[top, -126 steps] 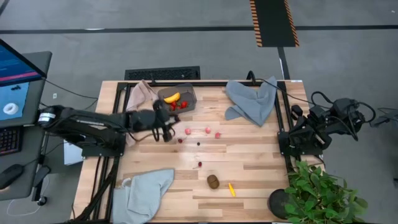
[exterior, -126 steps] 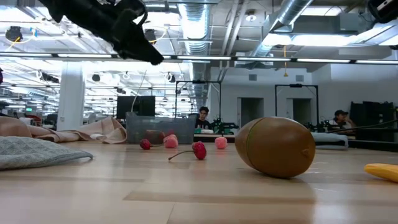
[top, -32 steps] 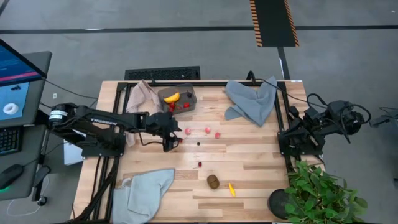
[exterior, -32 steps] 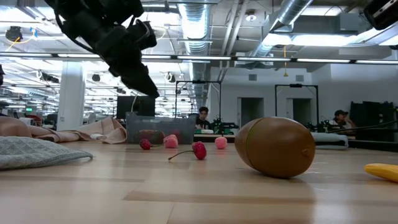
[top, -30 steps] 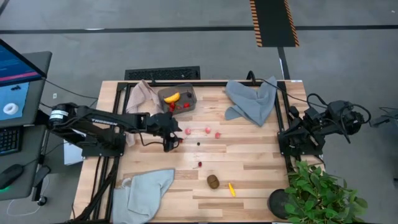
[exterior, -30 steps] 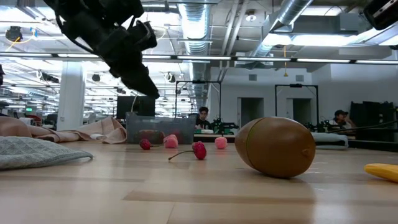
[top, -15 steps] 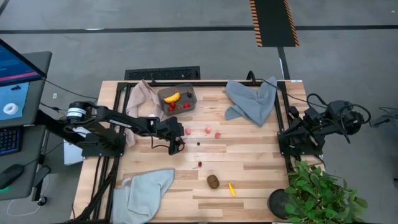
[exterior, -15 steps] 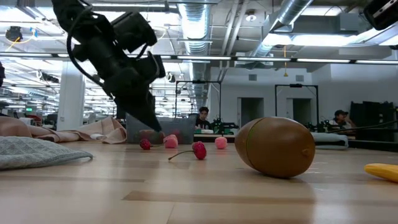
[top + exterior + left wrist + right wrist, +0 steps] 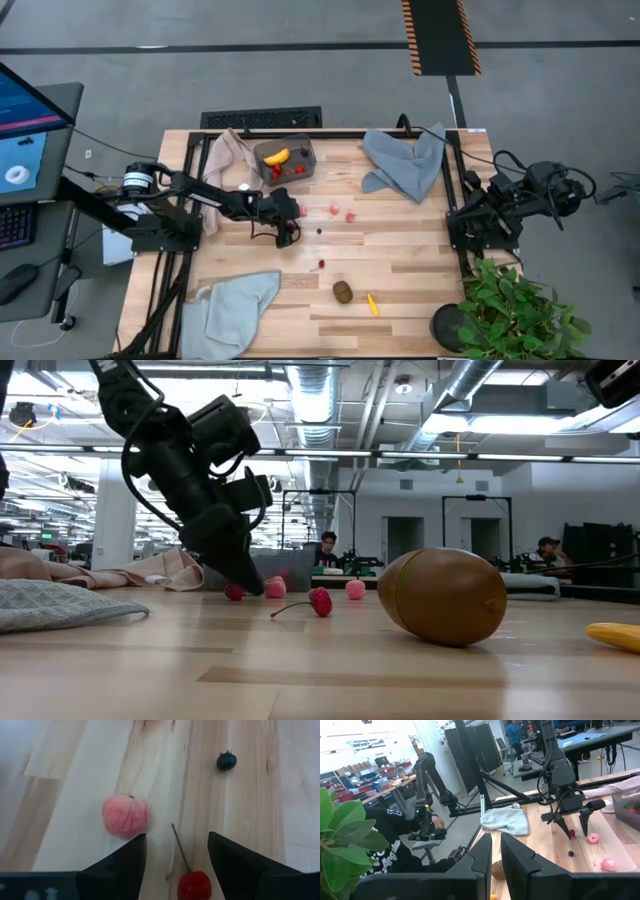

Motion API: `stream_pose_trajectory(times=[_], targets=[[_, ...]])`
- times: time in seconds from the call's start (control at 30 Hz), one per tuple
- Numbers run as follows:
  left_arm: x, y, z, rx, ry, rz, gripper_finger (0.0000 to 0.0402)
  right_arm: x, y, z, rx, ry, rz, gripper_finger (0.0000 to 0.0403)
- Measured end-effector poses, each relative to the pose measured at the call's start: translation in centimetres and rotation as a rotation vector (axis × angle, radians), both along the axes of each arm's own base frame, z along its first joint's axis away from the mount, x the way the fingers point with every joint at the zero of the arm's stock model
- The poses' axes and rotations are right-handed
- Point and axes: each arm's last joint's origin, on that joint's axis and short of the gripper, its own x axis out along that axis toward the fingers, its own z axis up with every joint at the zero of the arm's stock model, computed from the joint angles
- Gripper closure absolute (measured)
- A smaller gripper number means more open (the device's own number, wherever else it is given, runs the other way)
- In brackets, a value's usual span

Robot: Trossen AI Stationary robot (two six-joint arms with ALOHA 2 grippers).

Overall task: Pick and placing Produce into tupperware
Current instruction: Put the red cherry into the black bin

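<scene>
The left hand (image 9: 176,854) is low over the worktop (image 9: 400,250), its fingers open with a gap between them. A small red cherry (image 9: 194,885) with a thin stem lies in that gap. A pink berry (image 9: 125,815) sits just beside one finger, close enough to get bumped. A dark berry (image 9: 226,761) lies a bit farther on, with bare wood around it. The tupperware (image 9: 286,158) stands at the far edge, and the beige-pink cloth (image 9: 228,155) lies just left of it. The middle of the worktop has much free room. The brown kiwi (image 9: 343,291) lies near the front. The right hand (image 9: 495,851) waits, fingers slightly open, off the right side.
</scene>
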Motion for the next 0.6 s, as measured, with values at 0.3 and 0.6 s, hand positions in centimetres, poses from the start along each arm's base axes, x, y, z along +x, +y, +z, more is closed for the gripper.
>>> stream_pose_trajectory(times=[0.3,0.6], targets=[[-0.1,0.8,-0.1,-0.085,-0.003,-0.031,0.0266,0.0,0.0,0.0,-0.002,0.0,0.0,0.0339],[-0.1,1.7,0.0,-0.104,-0.019,-0.044,0.0394,0.0,0.0,0.0,-0.002,0.0,0.001,0.0339]])
